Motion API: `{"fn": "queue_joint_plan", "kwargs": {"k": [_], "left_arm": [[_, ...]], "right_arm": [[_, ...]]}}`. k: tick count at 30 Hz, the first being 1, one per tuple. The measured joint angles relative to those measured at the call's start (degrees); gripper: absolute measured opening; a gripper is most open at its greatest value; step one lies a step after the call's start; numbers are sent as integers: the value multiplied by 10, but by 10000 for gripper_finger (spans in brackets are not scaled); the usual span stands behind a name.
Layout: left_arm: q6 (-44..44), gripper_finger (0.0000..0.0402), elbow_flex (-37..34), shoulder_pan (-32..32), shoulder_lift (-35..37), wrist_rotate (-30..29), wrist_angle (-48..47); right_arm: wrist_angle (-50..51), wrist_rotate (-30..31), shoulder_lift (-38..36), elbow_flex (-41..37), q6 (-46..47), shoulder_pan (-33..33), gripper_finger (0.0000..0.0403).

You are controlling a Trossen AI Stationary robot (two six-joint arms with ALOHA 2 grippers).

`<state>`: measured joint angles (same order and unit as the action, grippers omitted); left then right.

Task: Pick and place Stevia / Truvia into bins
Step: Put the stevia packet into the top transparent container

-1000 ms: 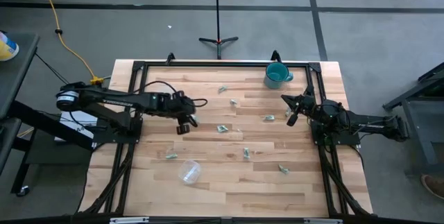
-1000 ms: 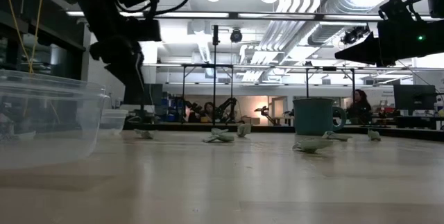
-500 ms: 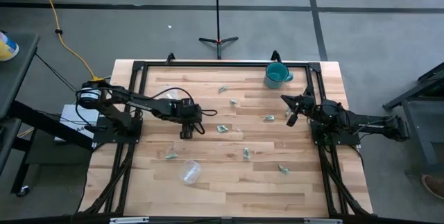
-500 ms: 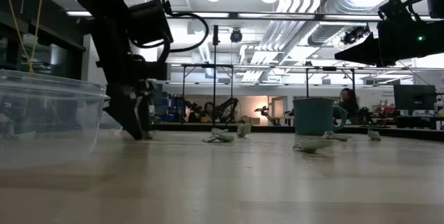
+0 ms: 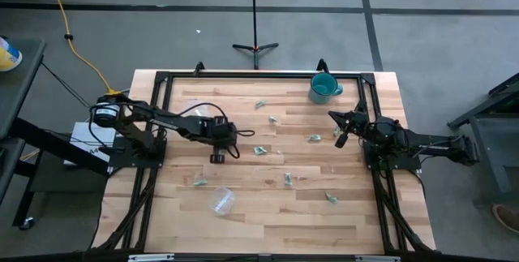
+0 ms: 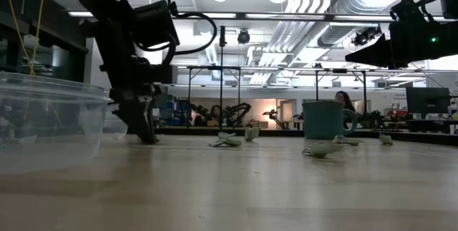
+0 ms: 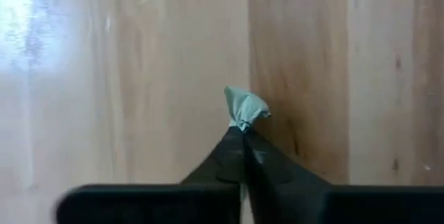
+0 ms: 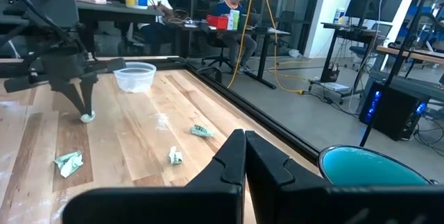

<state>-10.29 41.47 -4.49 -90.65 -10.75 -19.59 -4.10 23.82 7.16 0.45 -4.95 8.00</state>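
Note:
Several small pale green sachets lie scattered flat on the wooden table, among them one at the table's middle and one near the front. My left gripper stands at the table's left middle, pointing down, shut on one crumpled sachet; it also shows in the low view. A clear plastic cup sits near the front left. My right gripper waits shut and empty at the right, above the table. My left gripper pinches one end of the crumpled sachet between its two fingertips. The fingers come from above, pointing down at the table. The sachet's free end sticks out beyond the tips at the table's surface; whether it still rests there I cannot tell.
A teal mug stands at the far right. A black frame runs along the table's far edge and sides. Other sachets lie near the mug and toward the near right. People sit at desks beyond the table.
My left gripper has gone down from above the table to its surface and a little toward the near edge, and its fingertips now stand on the table at the sachet. My right arm has kept still.

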Motion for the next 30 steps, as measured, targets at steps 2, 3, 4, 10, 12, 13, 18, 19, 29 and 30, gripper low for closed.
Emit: {"fn": "queue_joint_plan", "kwargs": {"k": [2,3,4,10,12,13,18,19,29,30], "left_arm": [[0,22,14,0,-2,-25,-19],[0,23,23,-1,-4,-45,-38],[0,28,35,-1,-4,-62,-64],[13,24,148,-1,-3,-151,-257],[17,22,184,-1,-2,-157,-307],[22,22,198,-1,0,-166,-336],[131,31,243,-38,4,-242,-503],[157,30,243,-53,5,-243,-536],[140,39,189,-190,4,-103,-512],[140,50,185,-199,4,-105,-504]], "right_arm": [[0,0,0,0,0,0,0],[0,0,0,0,0,0,0],[0,0,0,0,0,0,0],[0,0,0,0,1,0,0],[0,0,0,0,2,0,0],[0,0,0,0,2,0,0],[0,-1,0,0,2,0,0],[0,-1,0,0,2,0,0],[0,-1,0,0,1,0,0],[0,-2,0,0,2,0,0]]}}
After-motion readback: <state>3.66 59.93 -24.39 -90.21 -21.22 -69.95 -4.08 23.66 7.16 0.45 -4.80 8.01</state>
